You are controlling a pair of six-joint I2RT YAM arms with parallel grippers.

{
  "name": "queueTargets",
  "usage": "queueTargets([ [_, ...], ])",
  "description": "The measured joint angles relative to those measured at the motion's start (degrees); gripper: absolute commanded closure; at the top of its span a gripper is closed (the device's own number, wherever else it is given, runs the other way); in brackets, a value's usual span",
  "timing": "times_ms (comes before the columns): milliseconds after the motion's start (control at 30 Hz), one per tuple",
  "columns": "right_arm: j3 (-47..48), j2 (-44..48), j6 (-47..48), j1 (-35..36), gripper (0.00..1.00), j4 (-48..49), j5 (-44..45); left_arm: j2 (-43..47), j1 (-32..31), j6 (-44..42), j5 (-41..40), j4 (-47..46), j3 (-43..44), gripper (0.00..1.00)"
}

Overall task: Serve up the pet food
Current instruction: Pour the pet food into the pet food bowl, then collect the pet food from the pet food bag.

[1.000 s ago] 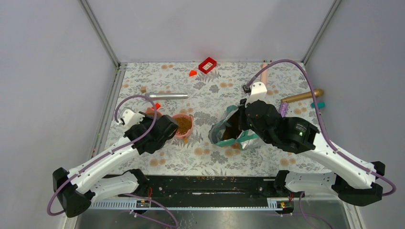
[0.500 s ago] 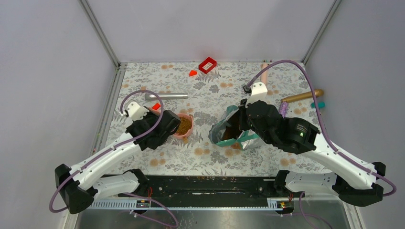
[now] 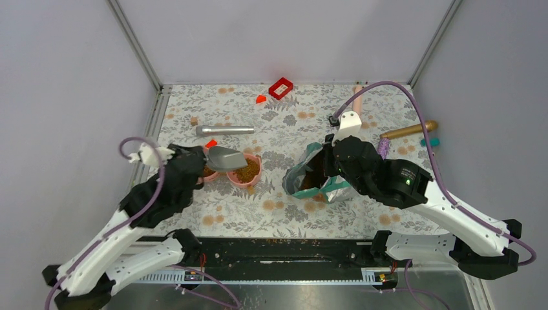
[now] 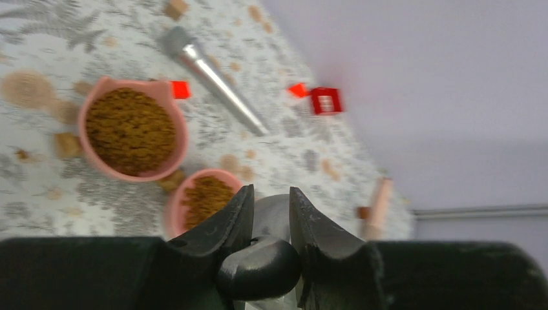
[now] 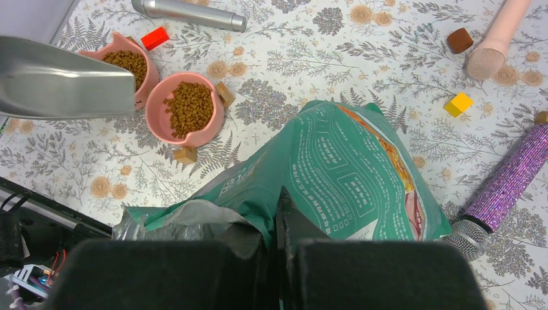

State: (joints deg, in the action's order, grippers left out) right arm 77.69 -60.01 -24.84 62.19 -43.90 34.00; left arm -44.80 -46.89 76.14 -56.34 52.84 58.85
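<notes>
My right gripper (image 5: pixel 276 197) is clenched on the top edge of the one teal-green pouch (image 5: pixel 352 171); its mouth gapes, and from overhead brown pet food (image 3: pixel 316 175) shows inside. Left of it stand two pink bowls close together, the nearer bowl (image 5: pixel 186 108) and the farther bowl (image 5: pixel 132 63), each holding a layer of the same kibble. My left gripper (image 4: pixel 271 197) grasps the dark handle of the single metal scoop (image 3: pixel 226 158), which hangs over the nearer bowl.
</notes>
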Motion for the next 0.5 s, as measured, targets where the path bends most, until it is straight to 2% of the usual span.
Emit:
queueTargets([
  [133, 0.13, -0.09, 0.11, 0.0, 1.0, -0.07, 0.02, 11.69, 0.07, -5.11, 4.9, -7.41, -1.62, 1.0],
  [233, 0.94, -0.81, 0.24, 0.0, 1.0, -0.76, 0.11, 16.7, 0.11, -11.13, 10.29, -14.67, -1.55, 1.0],
  [367, 2.78, -2.71, 0.28, 0.0, 1.0, -1.84, 0.98, 17.09, 0.11, -16.48, 17.92, -21.64, -0.85, 1.0],
  [500, 3.89, -3.91, 0.37, 0.0, 1.0, -2.36, 1.14, 13.27, 0.11, -20.04, 27.45, -27.32, 1.27, 1.0],
])
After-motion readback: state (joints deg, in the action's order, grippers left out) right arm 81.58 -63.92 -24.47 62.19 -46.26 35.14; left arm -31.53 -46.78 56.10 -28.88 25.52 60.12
